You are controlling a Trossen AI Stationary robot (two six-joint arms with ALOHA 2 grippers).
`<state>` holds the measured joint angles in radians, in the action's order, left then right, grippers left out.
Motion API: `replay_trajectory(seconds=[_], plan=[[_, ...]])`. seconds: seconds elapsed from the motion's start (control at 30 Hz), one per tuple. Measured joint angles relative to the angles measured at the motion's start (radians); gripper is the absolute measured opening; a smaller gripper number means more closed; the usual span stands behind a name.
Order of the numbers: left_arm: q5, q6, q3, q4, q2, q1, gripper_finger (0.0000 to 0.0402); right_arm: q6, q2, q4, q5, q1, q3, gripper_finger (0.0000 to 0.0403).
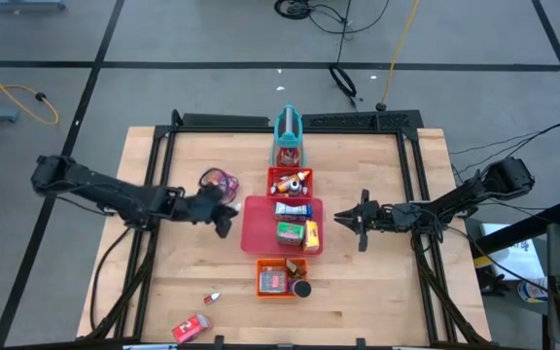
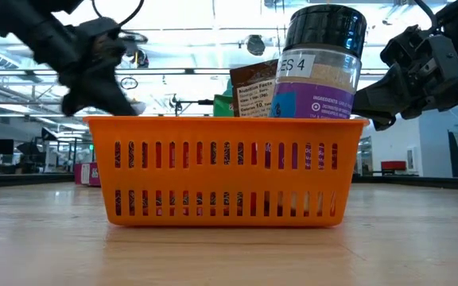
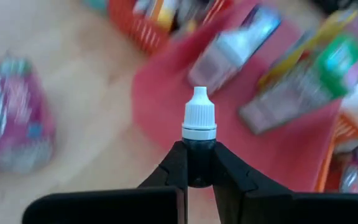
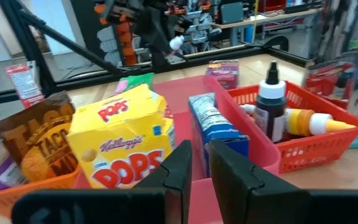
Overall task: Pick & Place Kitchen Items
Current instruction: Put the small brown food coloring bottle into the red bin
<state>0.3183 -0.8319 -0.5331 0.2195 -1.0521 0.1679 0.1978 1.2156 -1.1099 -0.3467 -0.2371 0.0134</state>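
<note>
Left jaws: clamped on the dark body of a small bottle, white cap pointing forward, held above the surface at the left edge of the red tray. Right jaws: slightly apart, holding nothing, waiting at the tray's right edge. Likely the carry-and-place step, with the red basket just beyond the tray as the probable target, since similar dropper bottles already stand there. Keep the grip firm but not crushing, as the bottle looks small and smooth and is pinched low on its body. Travel high enough to pass over the yellow cereal box and the blue-white box lying in the tray, and avoid sweeping them aside. Come down over a free spot in the basket, clear of its slatted wall, and let go only once the base is close to the floor, otherwise expect a topple or a roll. Stay away from the teal stand behind the basket. Afterwards, look to the pink packet and the red box lying loose on the surface.
</note>
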Motion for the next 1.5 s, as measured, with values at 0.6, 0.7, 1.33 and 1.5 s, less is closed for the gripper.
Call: replay_trajectory(seconds=[0.6, 0.7, 1.33, 1.5], plan=[[-0.187, 0.405, -0.002, -0.49, -0.202, -0.303, 0.0034, 0.0, 0.0, 0.0, -0.024, 0.0, 0.0, 0.0047], [-0.215, 0.423, -0.002, -0.561, -0.258, -0.34, 0.0035, 0.0, 0.0, 0.0, -0.024, 0.0, 0.0, 0.0047], [-0.363, 0.539, -0.172, -0.708, -0.57, -0.417, 0.0035, 0.0, 0.0, 0.002, -0.025, 0.0, 0.0, 0.0047], [-0.362, 0.611, -0.241, -0.599, -0.595, -0.439, 0.0036, 0.0, 0.0, 0.0, -0.026, 0.0, 0.0, 0.0047]])
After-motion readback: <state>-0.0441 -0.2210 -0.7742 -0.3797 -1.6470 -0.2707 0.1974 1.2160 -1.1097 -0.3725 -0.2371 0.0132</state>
